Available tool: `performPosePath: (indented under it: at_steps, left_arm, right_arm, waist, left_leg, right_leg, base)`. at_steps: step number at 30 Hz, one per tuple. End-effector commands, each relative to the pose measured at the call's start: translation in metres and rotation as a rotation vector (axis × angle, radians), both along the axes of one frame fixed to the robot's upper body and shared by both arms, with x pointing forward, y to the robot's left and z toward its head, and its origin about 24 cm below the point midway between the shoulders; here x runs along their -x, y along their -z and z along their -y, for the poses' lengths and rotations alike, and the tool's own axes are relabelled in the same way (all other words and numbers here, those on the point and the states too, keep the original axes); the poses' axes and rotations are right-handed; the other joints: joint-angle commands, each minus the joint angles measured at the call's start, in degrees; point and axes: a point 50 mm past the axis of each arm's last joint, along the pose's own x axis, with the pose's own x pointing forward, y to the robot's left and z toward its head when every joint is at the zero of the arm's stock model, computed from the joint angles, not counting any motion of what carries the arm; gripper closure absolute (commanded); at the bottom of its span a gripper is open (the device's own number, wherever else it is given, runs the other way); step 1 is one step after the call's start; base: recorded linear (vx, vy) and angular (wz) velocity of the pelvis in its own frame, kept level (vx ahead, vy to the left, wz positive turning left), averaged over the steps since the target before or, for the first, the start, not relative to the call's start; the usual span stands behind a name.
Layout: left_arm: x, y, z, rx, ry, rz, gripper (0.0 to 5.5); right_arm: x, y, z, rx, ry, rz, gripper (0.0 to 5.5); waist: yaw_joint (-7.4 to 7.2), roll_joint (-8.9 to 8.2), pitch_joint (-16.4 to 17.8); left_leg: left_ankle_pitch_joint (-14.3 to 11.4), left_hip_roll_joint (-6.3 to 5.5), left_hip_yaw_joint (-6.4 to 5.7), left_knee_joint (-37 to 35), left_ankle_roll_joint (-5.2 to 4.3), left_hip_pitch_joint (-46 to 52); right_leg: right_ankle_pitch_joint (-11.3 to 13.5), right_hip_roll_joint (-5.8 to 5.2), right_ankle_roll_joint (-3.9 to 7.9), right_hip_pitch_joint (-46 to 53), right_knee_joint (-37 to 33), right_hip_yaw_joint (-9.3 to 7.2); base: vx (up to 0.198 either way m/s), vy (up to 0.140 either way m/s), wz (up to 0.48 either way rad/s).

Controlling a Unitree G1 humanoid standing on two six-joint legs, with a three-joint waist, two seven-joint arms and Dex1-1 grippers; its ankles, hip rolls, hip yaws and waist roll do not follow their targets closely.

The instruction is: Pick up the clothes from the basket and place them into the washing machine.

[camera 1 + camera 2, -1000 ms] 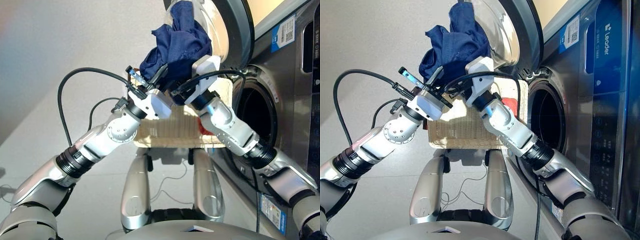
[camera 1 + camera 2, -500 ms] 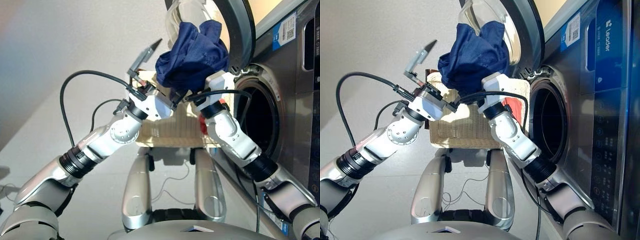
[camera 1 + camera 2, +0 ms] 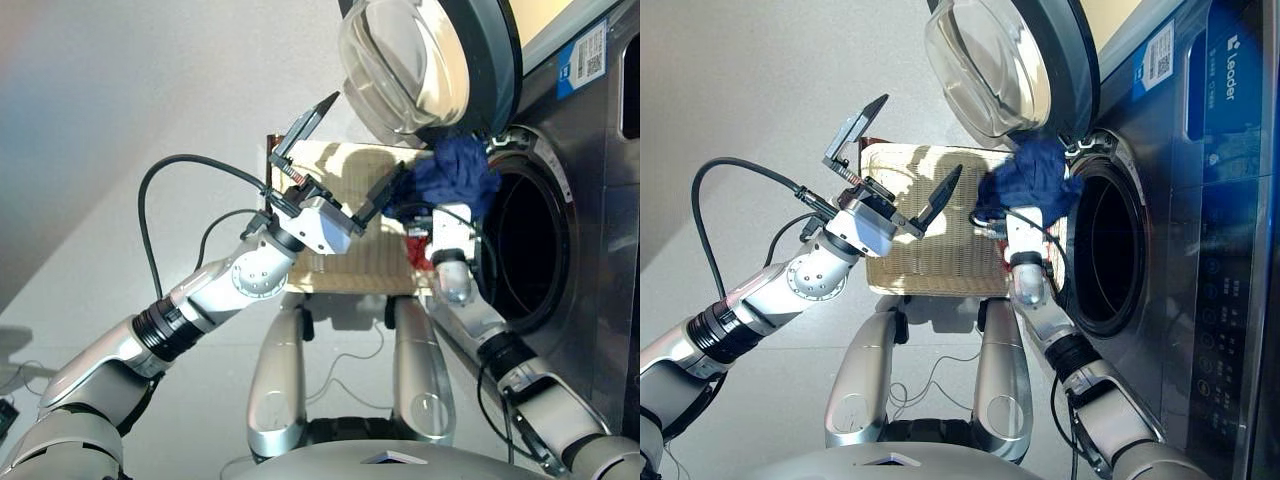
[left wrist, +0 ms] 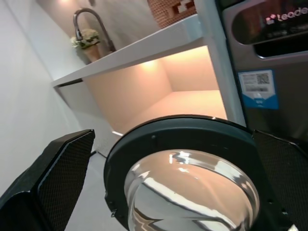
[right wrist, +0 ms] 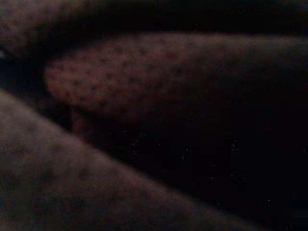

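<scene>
Navy garment point(image 3: 455, 175) held by right tool point(image 3: 445, 215) at washing machine point(image 3: 590, 200) opening, one red garment point(image 3: 416, 248) in basket point(image 3: 345, 270), left tool point(image 3: 345, 150) wide.

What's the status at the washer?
Left gripper open, empty, above the basket. Right gripper carries navy garment at the drum opening; fingers hidden by cloth. Door open, path clear. Red garment in basket.

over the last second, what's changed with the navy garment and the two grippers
The navy garment went from above the basket to the washing machine opening, carried by the right gripper alone. The left gripper let go and now stands open and empty over the basket. The coral red garment stays in the basket.
</scene>
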Motion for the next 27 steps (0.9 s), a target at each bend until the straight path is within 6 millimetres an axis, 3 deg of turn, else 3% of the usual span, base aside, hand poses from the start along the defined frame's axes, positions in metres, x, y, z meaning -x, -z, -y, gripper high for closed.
performPosePath:
  at_steps: [1,5,11,14,15,16,21,27]
  left_arm:
    - [0.016,-0.025,0.005,0.159,0.08,0.114,0.0]
    - [0.011,-0.028,0.008,0.275,0.06,0.072,0.0]
    - [0.011,-0.029,0.012,0.3,0.079,0.047,0.0]
    - [0.011,-0.027,0.012,0.31,0.084,0.028,0.0]
    - [0.011,-0.025,0.012,0.314,0.089,0.01,0.0]
    - [0.011,-0.026,0.012,0.315,0.091,0.013,0.0]
    - [0.011,-0.022,0.014,0.316,0.111,-0.024,0.0]
    - [0.01,-0.022,0.013,0.302,0.112,-0.047,0.0]
  right_arm:
    - [-0.006,-0.015,0.001,-0.086,0.069,0.098,5.5]
    - [-0.005,0.002,0.014,-0.145,0.159,0.009,5.5]
    - [-0.013,-0.004,0.04,-0.201,0.334,0.027,5.5]
    - [-0.019,-0.019,0.064,-0.178,0.466,0.078,5.5]
    - [-0.022,-0.03,0.085,-0.144,0.564,0.105,5.5]
    - [-0.023,-0.031,0.086,-0.143,0.565,0.109,5.5]
    - [-0.024,-0.074,0.147,-0.14,0.821,0.222,5.5]
    - [-0.017,-0.115,0.195,-0.329,1.075,0.337,5.5]
  waist:
    - [-0.49,0.12,-1.35]
    - [-0.47,0.36,-0.63]
    - [-0.12,1.36,-0.63]
    - [0.35,2.04,-0.63]
    - [0.76,2.65,-0.63]
    - [0.79,2.76,-0.63]
    - [1.62,4.24,-0.63]
    - [2.42,5.21,-0.63]
  left_leg:
    - [-4.75,-1.04,0.79,5.93,-0.91,-1.02]
    - [-5.25,-1.46,0.37,7.35,-0.77,-2.23]
    - [-6.27,-1.84,-0.38,10.05,-0.6,-5.42]
    - [-7.11,-2.05,-0.69,12.75,-0.41,-8.4]
    - [-7.56,-2.09,-0.95,14.23,-0.37,-10.27]
    - [-7.75,-2.04,-1.0,14.7,-0.37,-10.74]
    - [-8.8,-1.98,-1.5,19.2,-0.32,-16.77]
    - [-9.49,-1.8,-1.24,21.98,-0.21,-21.65]
  right_leg:
    - [8.54,-1.05,4.18,3.69,-10.36,0.17]
    - [8.04,-1.07,3.76,2.8,-9.34,0.43]
    - [7.11,-0.96,3.35,-0.11,-6.75,1.0]
    - [6.23,-0.86,2.96,-2.89,-4.2,1.38]
    - [5.57,-0.73,2.75,-4.76,-2.42,1.46]
    - [5.42,-0.69,2.74,-5.2,-2.01,1.47]
    - [3.97,-0.62,2.27,-11.1,3.38,1.84]
    - [3.41,-0.7,2.03,-16.39,6.23,2.53]
  base:
    - [0.0,0.0,0.0]
    - [0.0,0.0,0.0]
    - [-0.004,0.0,0.031]
    - [-0.019,-0.003,0.132]
    - [0.0,0.0,0.0]
    - [-0.051,-0.024,0.194]
    - [-0.039,-0.015,0.179]
    - [0.0,0.0,0.0]
